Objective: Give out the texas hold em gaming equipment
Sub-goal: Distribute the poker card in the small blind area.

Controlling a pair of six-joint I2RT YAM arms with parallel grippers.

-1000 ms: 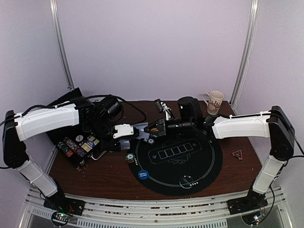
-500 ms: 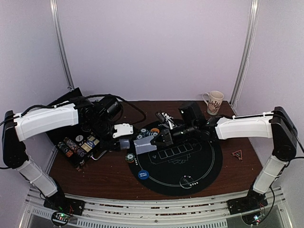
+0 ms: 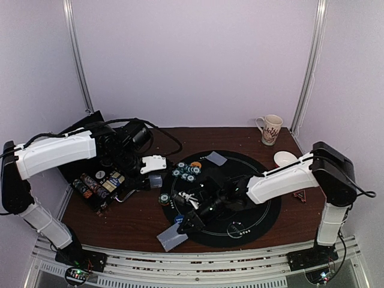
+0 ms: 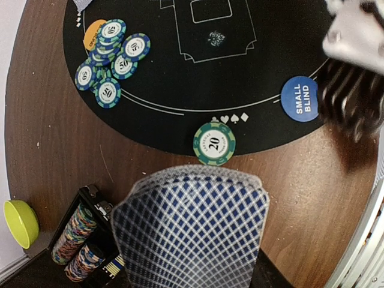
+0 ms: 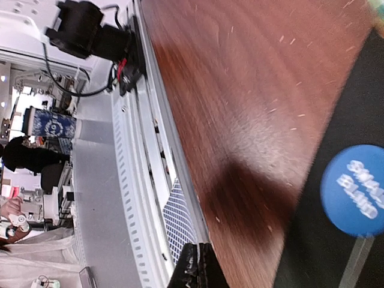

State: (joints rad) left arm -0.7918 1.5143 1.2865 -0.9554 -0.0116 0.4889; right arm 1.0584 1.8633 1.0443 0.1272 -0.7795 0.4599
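Bench near edge: right hand sits low, fingers pinched tight on one card. The card sticks out past its tips, off the mat, and looks to overhang the edge. Suggest moving it inboard, laying it flat, then releasing. Left hand grips the fanned deck; its fingers are hidden beneath.

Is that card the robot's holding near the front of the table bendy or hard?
Probably bendy: the card looks paper-thin, and the right gripper holds it by just one edge. It's likely very light too, since that small pinch seems enough to carry it. On the smooth wooden table it could slide easily.
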